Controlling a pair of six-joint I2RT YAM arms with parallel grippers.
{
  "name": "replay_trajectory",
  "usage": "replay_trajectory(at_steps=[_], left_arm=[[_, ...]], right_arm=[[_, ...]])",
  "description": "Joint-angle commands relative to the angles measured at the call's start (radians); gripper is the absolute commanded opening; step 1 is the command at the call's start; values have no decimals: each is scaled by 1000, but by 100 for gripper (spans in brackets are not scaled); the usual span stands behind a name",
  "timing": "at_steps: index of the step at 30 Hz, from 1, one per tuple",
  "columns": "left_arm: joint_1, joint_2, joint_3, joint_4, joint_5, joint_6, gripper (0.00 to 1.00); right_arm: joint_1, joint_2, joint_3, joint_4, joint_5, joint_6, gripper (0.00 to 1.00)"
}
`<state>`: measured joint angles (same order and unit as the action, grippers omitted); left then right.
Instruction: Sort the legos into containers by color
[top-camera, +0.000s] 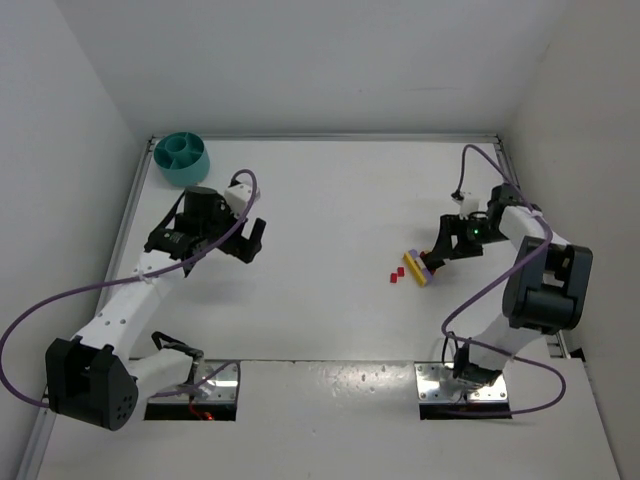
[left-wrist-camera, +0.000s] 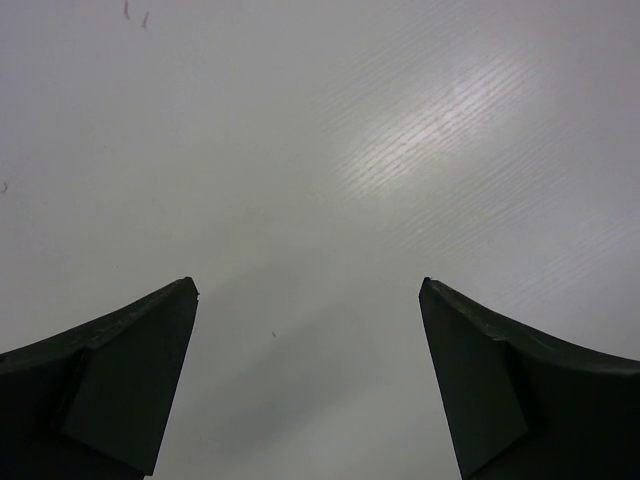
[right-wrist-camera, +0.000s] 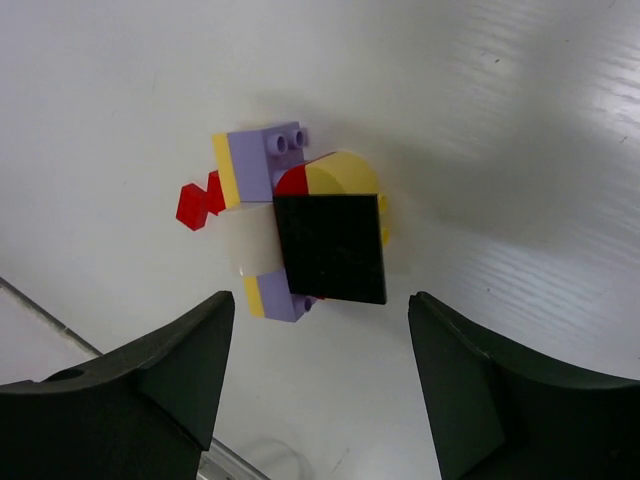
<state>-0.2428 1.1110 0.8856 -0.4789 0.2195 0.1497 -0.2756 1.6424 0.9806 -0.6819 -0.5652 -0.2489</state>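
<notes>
The legos lie in a tight cluster (top-camera: 415, 267) on the white table, right of centre. In the right wrist view it shows purple studded bricks (right-wrist-camera: 258, 160), yellow pieces (right-wrist-camera: 345, 178), a white piece (right-wrist-camera: 255, 245) and a black flat slab (right-wrist-camera: 330, 248) on top. Small red bricks (right-wrist-camera: 195, 203) lie at its left, also seen from above (top-camera: 397, 275). My right gripper (right-wrist-camera: 320, 298) (top-camera: 435, 258) is open, just short of the cluster, holding nothing. The teal divided bowl (top-camera: 182, 157) stands at the far left corner. My left gripper (top-camera: 250, 240) (left-wrist-camera: 307, 283) is open and empty over bare table.
White walls close in the table at the back and both sides. A metal rail (top-camera: 135, 200) runs along the left edge beside the bowl. Purple cables (top-camera: 60, 300) loop from both arms. Base plates (top-camera: 460, 385) sit at the near edge.
</notes>
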Motion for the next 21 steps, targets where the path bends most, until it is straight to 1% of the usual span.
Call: replay_trajectory(at_steps=[1,3,5,8,12,14,15,16,19,20,21], left_arm=[[-10,-4,39,3,49,10,100],[-10,-4,39,3,49,10,100],[-10,-4,39,3,58,10,100],[-10,16,49,3,58,19,100],[-10,38,58,3,67,19,100],[-10,38,67,3,67,19,100],[-10,47,67,3,67,19,100],[-10,47,67,3,67,19,100],[-10,47,67,3,67,19,100],[-10,47,67,3,67,19,100],[-10,47,67,3,67,19,100]], right_arm=[[-33,56,72,-53,-100,-79,71],[-60,88,85,-87,-137,-111,69],[-72,135,98,-126,-163,-147,66],[-82,200,134,-192,-217,-202,65],[-91,263,167,-226,-271,-220,60],[-100,290,177,-226,-271,-220,59],[-100,290,178,-226,-281,-220,57],[-111,306,178,-226,-282,-220,52],[-120,326,196,-226,-282,-230,44],[-120,326,196,-226,-282,-230,37],[-120,326,196,-226,-282,-230,34]])
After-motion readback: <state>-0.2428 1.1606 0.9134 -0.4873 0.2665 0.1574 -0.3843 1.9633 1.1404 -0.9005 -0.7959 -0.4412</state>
